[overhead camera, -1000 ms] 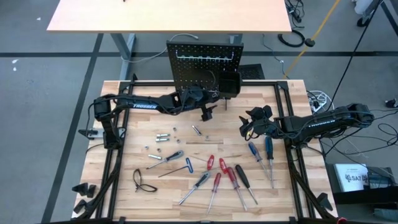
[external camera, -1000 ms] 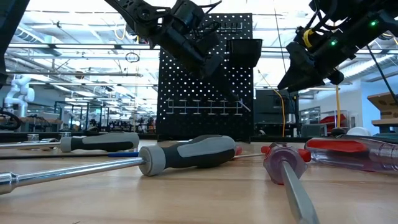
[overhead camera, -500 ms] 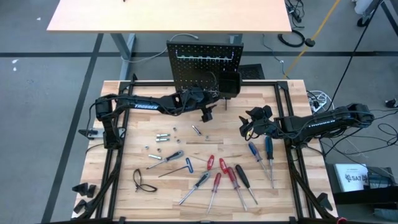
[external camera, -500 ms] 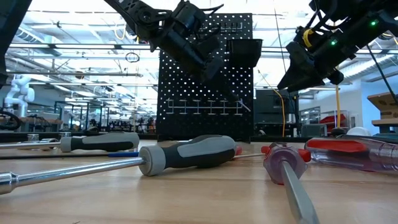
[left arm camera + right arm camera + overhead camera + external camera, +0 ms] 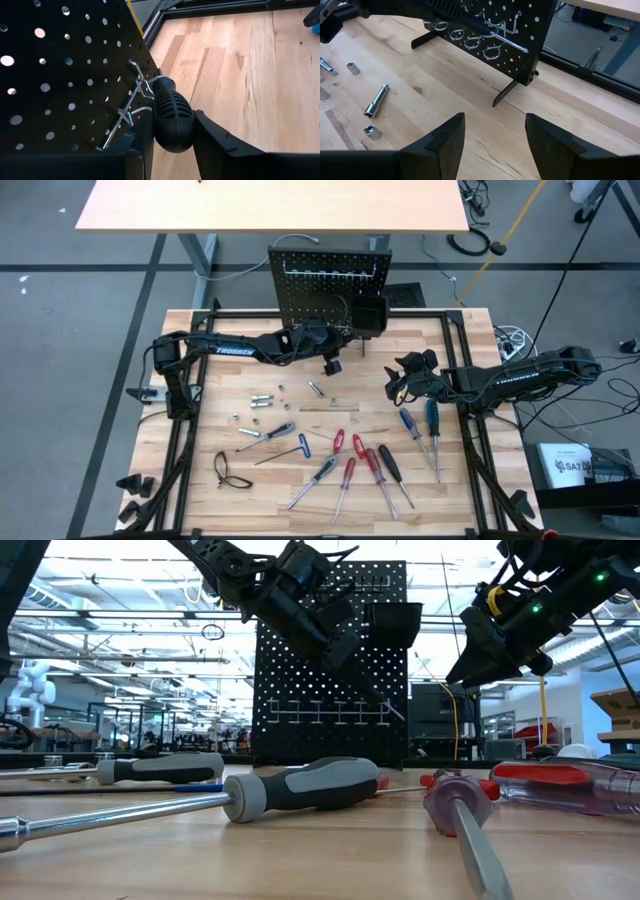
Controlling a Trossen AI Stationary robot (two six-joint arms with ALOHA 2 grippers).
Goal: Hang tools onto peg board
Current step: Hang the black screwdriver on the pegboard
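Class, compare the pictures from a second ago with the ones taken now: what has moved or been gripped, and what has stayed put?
The left tool, up at the peg board, has narrowed its fingers around the black handle sitting in the silver hook rail; a second ago they stood wide. The arm itself barely shifted. The right tool stays open over the table, and the screwdrivers lying on it have not moved.

The left arm reaches across, its end effector (image 5: 331, 364) raised, fingers (image 5: 215, 142) narrowed, seemingly pressing something dark between them. The right arm waits folded inward, end effector (image 5: 393, 387) with fingers parted, nothing between.
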